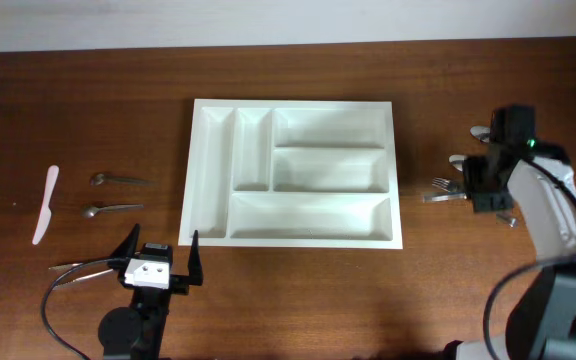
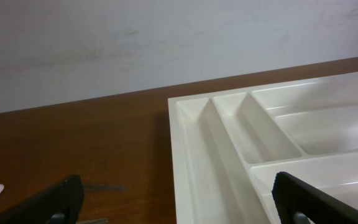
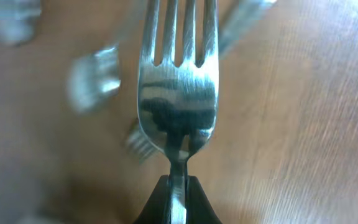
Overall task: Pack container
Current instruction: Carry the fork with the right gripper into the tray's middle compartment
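Waiting in front of a white plastic knife (image 1: 45, 205) and two spoons (image 1: 118, 180) at left, my left gripper (image 1: 163, 245) stands empty, jaws spread wide. Centre frame, the container (image 1: 328, 128) lies on the table (image 1: 298, 290), all five compartments bare. At right, my right gripper (image 3: 178, 186) pinches a fork (image 3: 178, 106) at its neck, probably for a level carry.

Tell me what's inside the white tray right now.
Nothing: overhead, all five compartments of the tray show bare white floors, no cutlery. Hardly anything is covered; a fingertip of the left gripper overlaps only the front rim.
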`<state>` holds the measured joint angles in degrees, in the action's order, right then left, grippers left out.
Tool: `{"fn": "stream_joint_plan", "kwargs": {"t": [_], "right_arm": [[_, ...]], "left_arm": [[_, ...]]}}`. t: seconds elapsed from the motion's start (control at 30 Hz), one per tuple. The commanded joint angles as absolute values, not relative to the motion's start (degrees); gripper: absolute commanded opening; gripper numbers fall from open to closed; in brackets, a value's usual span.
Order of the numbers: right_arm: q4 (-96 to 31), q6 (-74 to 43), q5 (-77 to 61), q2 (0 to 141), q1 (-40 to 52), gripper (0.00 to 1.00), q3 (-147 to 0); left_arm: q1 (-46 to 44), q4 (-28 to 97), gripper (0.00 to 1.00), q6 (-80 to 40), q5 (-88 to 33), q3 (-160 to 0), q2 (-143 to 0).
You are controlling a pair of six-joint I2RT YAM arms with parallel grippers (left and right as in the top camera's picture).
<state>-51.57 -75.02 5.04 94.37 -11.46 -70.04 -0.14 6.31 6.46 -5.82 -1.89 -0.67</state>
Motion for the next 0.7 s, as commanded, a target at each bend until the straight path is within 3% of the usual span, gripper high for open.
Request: {"fn": "stream_joint_plan", "kwargs": {"t": [0.0, 0.5, 0.67], "right_arm": [[-53.82, -72.23, 3.92, 91.26, -6.61, 0.04, -78.46], [-45.04, -93.73, -0.62, 97.17, 16.43, 0.04, -82.94], [-45.17, -96.55, -0.69, 101.12, 19.84, 0.04, -82.94]], "left_arm": [[-0.21, 6.17, 0.99, 7.2, -6.26, -1.52, -0.36], [-0.21, 6.17, 0.99, 7.2, -6.26, -1.52, -0.36], [-0.21, 6.17, 0.99, 7.2, -6.26, -1.52, -0.34]]}}
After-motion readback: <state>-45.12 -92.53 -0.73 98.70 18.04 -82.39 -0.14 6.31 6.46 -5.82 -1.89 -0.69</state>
